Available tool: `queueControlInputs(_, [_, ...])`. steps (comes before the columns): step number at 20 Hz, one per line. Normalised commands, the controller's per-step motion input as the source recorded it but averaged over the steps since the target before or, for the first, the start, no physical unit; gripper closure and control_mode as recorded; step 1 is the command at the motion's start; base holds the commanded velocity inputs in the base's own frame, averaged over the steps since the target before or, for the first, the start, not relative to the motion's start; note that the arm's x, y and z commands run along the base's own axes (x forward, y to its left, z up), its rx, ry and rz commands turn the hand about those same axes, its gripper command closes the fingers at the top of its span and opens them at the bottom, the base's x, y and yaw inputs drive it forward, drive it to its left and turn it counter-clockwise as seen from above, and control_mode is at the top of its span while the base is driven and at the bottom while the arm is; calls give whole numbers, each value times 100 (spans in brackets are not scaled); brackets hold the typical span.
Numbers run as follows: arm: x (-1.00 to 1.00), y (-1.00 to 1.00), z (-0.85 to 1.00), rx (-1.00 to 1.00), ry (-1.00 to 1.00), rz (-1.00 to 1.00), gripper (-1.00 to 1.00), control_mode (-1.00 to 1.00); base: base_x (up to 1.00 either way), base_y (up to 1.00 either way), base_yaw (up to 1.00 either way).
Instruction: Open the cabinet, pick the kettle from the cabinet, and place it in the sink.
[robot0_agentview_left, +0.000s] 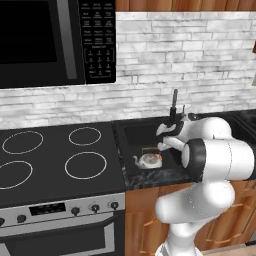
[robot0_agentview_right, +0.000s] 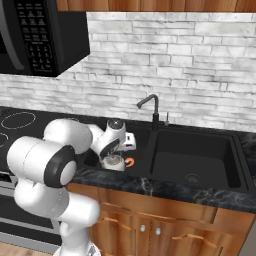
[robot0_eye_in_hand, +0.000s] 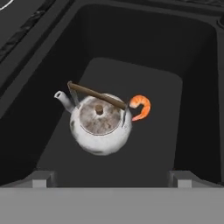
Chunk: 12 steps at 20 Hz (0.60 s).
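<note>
The silver kettle (robot0_eye_in_hand: 101, 124) stands upright on the floor of the black sink (robot0_eye_in_hand: 131, 74), its dark bail handle arched over the lid and its spout pointing to the hand view's left. My gripper (robot0_eye_in_hand: 112, 179) hangs just above it, open, with nothing between the fingertips (robot0_eye_in_hand: 41, 179). From the base the gripper (robot0_agentview_left: 162, 145) reaches down into the sink (robot0_agentview_left: 135, 132) over the kettle (robot0_agentview_left: 149, 160). The right base view has the kettle (robot0_agentview_right: 114, 162) at the left end of the sink (robot0_agentview_right: 200, 155) under the gripper (robot0_agentview_right: 110, 152). A wooden strip of the cabinet (robot0_agentview_left: 190, 5) runs along the top edge.
An orange shrimp (robot0_eye_in_hand: 141, 106) lies against the kettle's side. The dark faucet (robot0_agentview_right: 152, 107) rises behind the basin. The black stovetop (robot0_agentview_left: 50, 155) lies left of the sink, with a microwave (robot0_agentview_left: 50, 40) above it. Wooden lower cabinets (robot0_agentview_right: 160, 220) stand below the counter.
</note>
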Motion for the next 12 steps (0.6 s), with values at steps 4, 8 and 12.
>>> queueControlInputs(4, [-7,0,53,0,13,0,-100,-100,0,0,0])
queueControlInputs(8, [-22,0,51,0,10,0,-100,-100,0,0,0])
queueControlInputs(12, [-29,0,46,0,3,0,-100,-100,0,0,0])
